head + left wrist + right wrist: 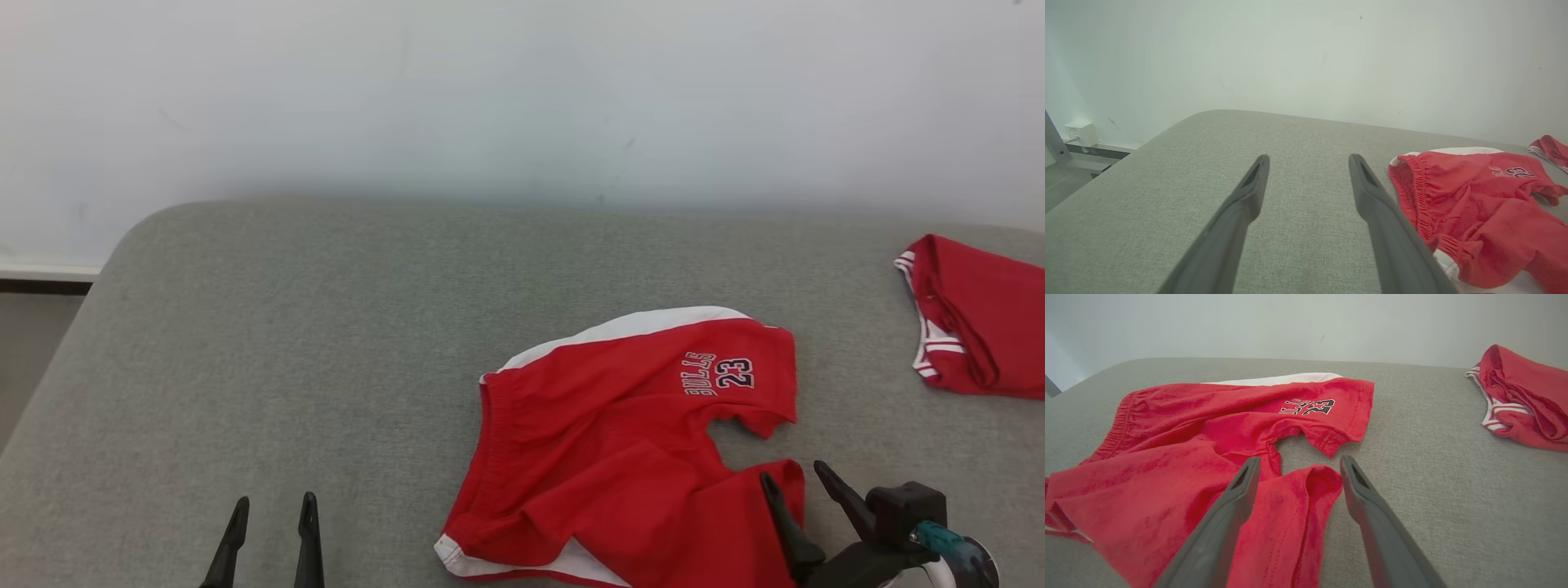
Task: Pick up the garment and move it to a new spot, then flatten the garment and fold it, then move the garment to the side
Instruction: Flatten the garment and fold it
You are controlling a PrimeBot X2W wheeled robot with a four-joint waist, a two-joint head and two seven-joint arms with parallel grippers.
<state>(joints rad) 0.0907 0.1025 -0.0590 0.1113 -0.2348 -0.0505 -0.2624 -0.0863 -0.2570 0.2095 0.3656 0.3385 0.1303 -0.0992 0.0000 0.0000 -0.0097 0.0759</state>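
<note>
Dark, white-edged lettering [718, 374] on the red shorts [604, 457]: "BULLS", with "23" just beside it, both near the white side stripe [629, 328]. Seen sideways in the right wrist view.

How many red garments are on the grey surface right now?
2. The red shorts printed BULLS 23 lie rumpled right of centre, by the open right gripper; a second red garment sits at the far right, cut off by the head view's edge.
</note>
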